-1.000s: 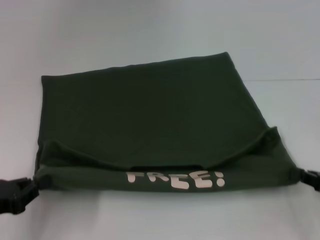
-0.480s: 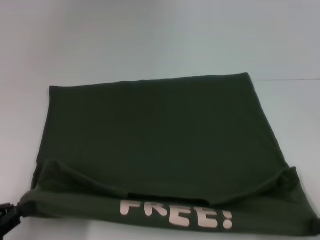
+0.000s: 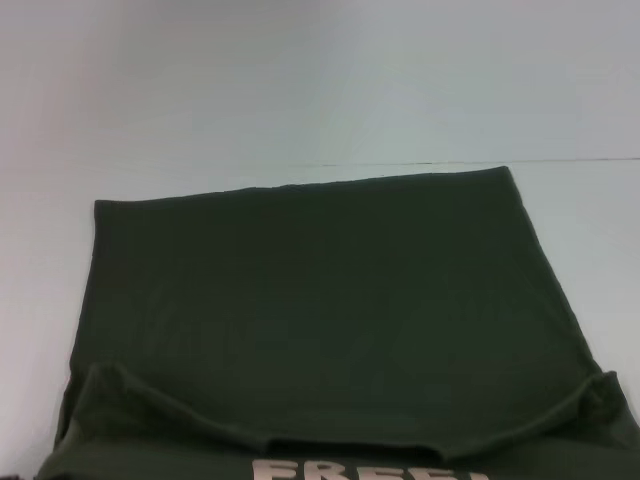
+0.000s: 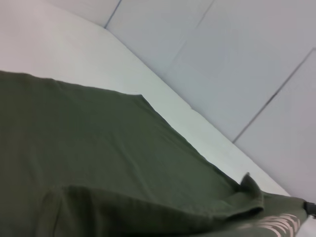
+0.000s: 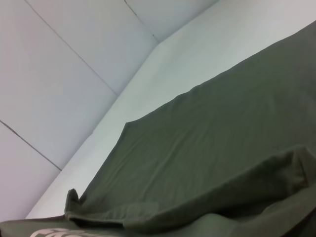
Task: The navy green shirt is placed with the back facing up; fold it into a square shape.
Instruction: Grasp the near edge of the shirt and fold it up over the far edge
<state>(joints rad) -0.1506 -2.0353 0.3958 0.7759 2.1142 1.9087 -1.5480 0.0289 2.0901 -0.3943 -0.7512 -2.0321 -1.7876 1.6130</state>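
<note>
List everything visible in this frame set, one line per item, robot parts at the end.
navy green shirt: one, dark olive green, spread flat over most of the table, its near edge turned back so a raised fold runs along the side nearest the robot.
lettering: one print, pale cream, on the turned-up near strip of the shirt, cut off by the head view's lower edge; also glimpsed in both wrist views.
table: one, white, under the shirt, bare beyond its far edge.
wall: pale grey panels with thin seams, behind the table in the wrist views.
left hand: not in view.
right hand: only a small dark piece at the far corner of the shirt in the left wrist view; fingers not readable.
</note>
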